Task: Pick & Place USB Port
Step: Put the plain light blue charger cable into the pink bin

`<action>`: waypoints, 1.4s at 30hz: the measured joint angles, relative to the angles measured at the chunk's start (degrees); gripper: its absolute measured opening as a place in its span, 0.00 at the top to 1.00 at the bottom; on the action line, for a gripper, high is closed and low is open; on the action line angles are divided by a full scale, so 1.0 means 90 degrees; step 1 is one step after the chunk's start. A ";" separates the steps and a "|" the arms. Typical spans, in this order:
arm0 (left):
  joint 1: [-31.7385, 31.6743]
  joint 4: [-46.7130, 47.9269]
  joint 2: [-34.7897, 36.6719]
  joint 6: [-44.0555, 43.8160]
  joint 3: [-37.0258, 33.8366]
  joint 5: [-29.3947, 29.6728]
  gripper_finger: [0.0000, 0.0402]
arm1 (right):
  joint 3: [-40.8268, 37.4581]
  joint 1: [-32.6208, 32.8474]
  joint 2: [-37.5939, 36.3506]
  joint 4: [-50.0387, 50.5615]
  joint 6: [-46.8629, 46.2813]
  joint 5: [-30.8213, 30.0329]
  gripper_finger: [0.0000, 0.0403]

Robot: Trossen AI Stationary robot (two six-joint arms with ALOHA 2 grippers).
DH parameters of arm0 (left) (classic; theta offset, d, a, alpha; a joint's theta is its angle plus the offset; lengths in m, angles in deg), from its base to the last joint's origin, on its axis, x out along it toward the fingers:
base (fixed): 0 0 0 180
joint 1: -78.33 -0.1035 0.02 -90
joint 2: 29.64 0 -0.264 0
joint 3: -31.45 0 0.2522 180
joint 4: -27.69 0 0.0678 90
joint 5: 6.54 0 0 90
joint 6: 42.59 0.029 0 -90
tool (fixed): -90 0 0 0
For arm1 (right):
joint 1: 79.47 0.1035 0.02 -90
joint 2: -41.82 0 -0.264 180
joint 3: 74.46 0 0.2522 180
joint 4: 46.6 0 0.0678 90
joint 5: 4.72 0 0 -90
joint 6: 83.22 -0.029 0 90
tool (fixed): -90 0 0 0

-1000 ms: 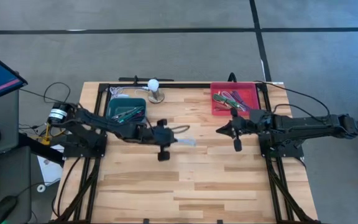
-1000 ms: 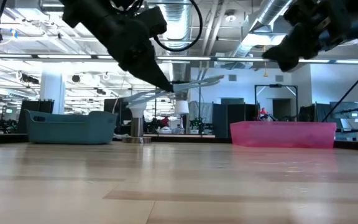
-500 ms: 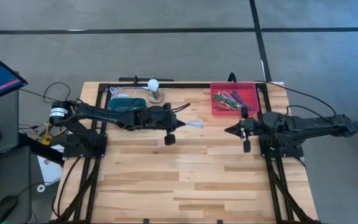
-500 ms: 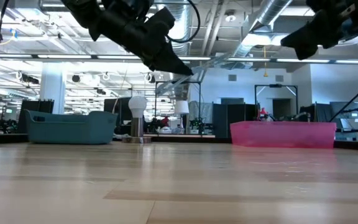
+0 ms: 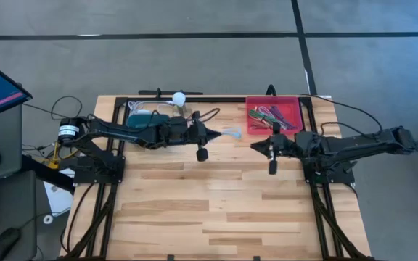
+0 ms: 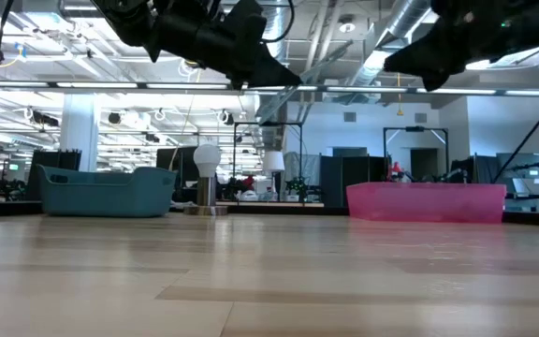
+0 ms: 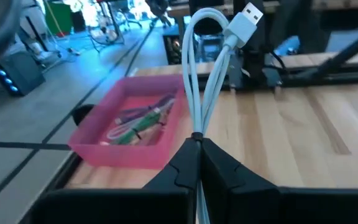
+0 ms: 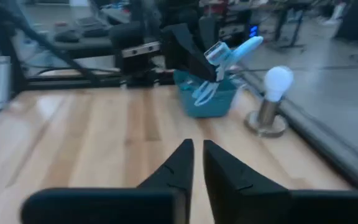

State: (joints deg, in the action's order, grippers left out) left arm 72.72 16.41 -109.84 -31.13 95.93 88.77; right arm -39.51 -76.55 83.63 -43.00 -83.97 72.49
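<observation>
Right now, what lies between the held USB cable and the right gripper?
In the high view, only bare table separates the USB cable, held by the left gripper, from the right gripper.

A white USB cable (image 7: 199,74) is showing against the pale striped wooden table (image 5: 216,210), with a pink bin (image 5: 274,114), a teal bin (image 6: 106,192) and black arms around it.

White looped USB cable (image 7: 205,68) held aloft in the left claw (image 7: 199,144), plug forward.
</observation>
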 joint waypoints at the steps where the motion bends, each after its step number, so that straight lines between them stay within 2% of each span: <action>1: -0.0046 -0.0063 0.0000 0.0004 0.0000 0.0000 0.98 | 0.0000 0.0000 0.0170 -0.0217 0.0076 -0.0101 0.92; 9: -0.0109 -0.0215 0.0000 -0.0158 0.0000 -0.0001 0.98 | 0.0000 -0.0012 0.1525 -0.2269 0.0197 -0.0317 0.71; 13: -0.0041 -0.0225 0.0000 -0.0158 0.0000 -0.0004 0.98 | 0.0001 -0.0012 0.2207 -0.3296 0.0318 -0.0714 0.61; 17: -0.0028 -0.0267 0.0000 -0.0160 0.0000 -0.0005 0.98 | 0.0000 -0.0017 0.2868 -0.4001 0.0461 -0.1084 0.53; 22: -0.0028 -0.0276 0.0000 -0.0279 0.0000 -0.0004 0.98 | 0.0000 -0.0161 0.3539 -0.4829 0.0481 -0.1103 0.46; 28: -0.0028 -0.0274 0.0000 -0.0328 0.0002 -0.0004 0.98 | 0.0006 -0.0398 0.3941 -0.5614 0.0483 -0.1078 0.46; 34: -0.0028 -0.0274 0.0000 -0.0328 0.0000 -0.0006 0.98 | 0.0179 -0.0517 0.3943 -0.5591 0.0482 -0.0740 0.50; 42: -0.0028 -0.0276 0.0000 -0.0328 0.0002 -0.0006 0.98 | 0.0483 -0.0505 0.3943 -0.5592 0.0767 -0.0703 0.57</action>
State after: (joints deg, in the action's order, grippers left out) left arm 72.47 13.93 -109.84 -34.08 95.95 88.71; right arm -35.17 -81.10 119.12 -93.32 -77.07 66.17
